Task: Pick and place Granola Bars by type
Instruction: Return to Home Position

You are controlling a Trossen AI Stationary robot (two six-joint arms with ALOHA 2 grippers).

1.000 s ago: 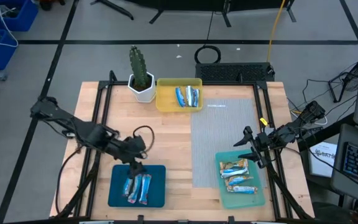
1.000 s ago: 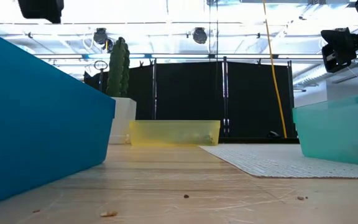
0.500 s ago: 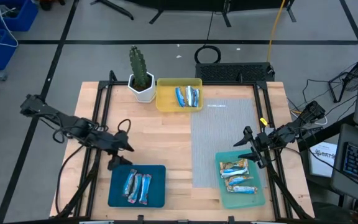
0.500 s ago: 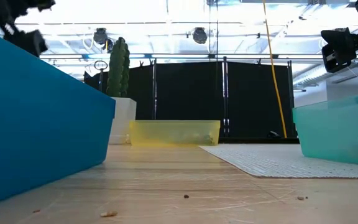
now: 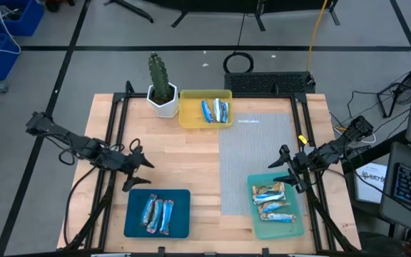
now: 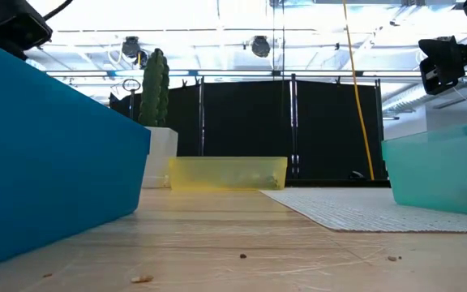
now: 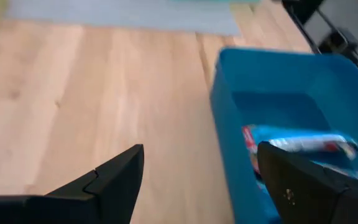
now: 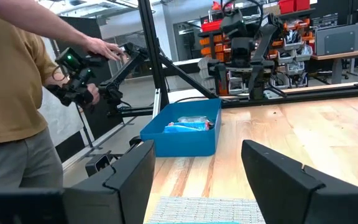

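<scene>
Wooden planks of the counter [image 5: 191, 168] are seen from above, with a grey mat [image 5: 252, 146] laid over the right half. Granola Bars [image 5: 158, 213] are found sorted into three trays. Three blue-and-white bars [image 5: 215, 111] are counted in the yellow tray [image 5: 190, 116] just beside the mat's far left corner. Three red-marked bars [image 7: 300, 144] lie in the blue tray [image 5: 180, 225], left of the mat's near end and apart from it. Four tan bars [image 5: 272, 203] (overlapping, so the count is less sure) lie in the light teal tray [image 5: 261, 230] at the mat's near right corner. The left end effector [image 5: 138, 165] is held left of the mat, just beyond the blue tray's far edge, fingers spread and empty; a second ago it was higher, over that tray's far end. The right end effector [image 5: 280, 169], likewise released and empty, is unmoved over the mat's right side.
</scene>
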